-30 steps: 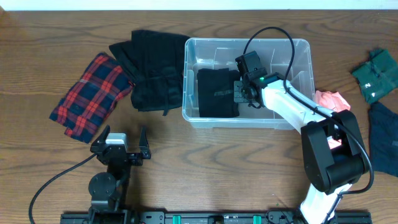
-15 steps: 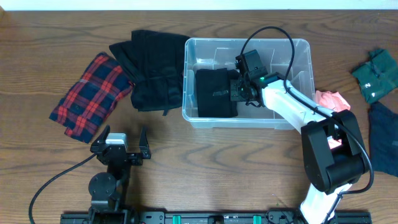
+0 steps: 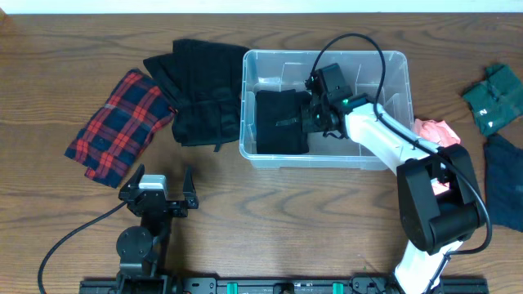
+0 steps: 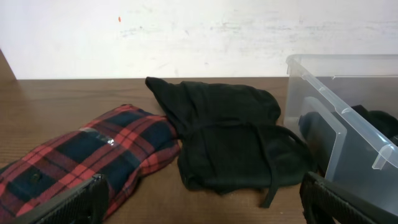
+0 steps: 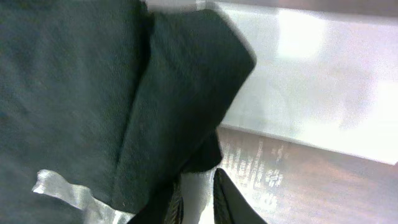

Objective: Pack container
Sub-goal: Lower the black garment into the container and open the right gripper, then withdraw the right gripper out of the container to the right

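The right gripper (image 5: 196,196) sits low inside the container (image 3: 392,59), jaws barely parted beside the folded black garment (image 3: 282,122); I cannot tell whether they pinch it. This looks like the placing step, and next it needs a clean lift out. The left gripper (image 3: 161,181) rests released over the worktop (image 3: 286,229). One container stands mid-worktop, with one garment inside and five outside: black heap (image 3: 200,82), red plaid (image 3: 118,122), pink (image 3: 433,131), green (image 3: 493,98), navy (image 3: 507,180).
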`<state>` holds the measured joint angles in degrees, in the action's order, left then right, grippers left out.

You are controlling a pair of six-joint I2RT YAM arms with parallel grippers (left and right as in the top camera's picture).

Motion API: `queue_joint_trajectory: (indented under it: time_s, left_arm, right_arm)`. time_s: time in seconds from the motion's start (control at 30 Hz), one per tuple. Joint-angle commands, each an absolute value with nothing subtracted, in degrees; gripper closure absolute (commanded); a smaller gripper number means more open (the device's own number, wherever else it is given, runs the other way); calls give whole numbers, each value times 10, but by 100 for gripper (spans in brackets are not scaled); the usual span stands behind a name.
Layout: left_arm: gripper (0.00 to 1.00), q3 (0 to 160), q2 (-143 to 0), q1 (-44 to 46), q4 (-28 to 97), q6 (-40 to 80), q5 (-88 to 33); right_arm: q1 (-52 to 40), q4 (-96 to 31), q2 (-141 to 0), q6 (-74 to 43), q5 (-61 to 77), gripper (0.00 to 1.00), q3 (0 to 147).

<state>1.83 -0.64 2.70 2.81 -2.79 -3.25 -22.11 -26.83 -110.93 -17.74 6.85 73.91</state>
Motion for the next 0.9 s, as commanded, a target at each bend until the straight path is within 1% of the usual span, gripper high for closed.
queue_joint_trajectory:
  time_s: [0.0, 0.07, 0.1, 0.33, 0.5, 0.57, 0.77, 0.87]
  left_arm:
    - [2, 3, -7, 29, 37, -23, -35]
    - [2, 3, -7, 29, 37, -23, -35]
    - [2, 3, -7, 29, 37, -23, -35]
    - [2, 3, -7, 29, 37, -23, -35]
    - [2, 3, -7, 29, 37, -23, -35]
    - [2, 3, -7, 29, 37, -23, -35]
    - [2, 3, -7, 29, 37, -23, -35]
    - [2, 3, -7, 29, 37, -23, -35]
  right_arm:
    - [-209, -281, -1072, -146, 84, 77, 797]
    - [-202, -305, -1052, -139, 84, 66, 826]
    - [-199, -321, -1040, -133, 84, 64, 841]
    - [-149, -457, -954, -130, 44, 60, 890]
    - [-63, -546, -896, -130, -3, 55, 890]
    - [-20, -581, -882, -130, -22, 51, 890]
    - [118, -658, -876, -130, -28, 29, 890]
    - [180, -682, -877, -130, -28, 22, 889]
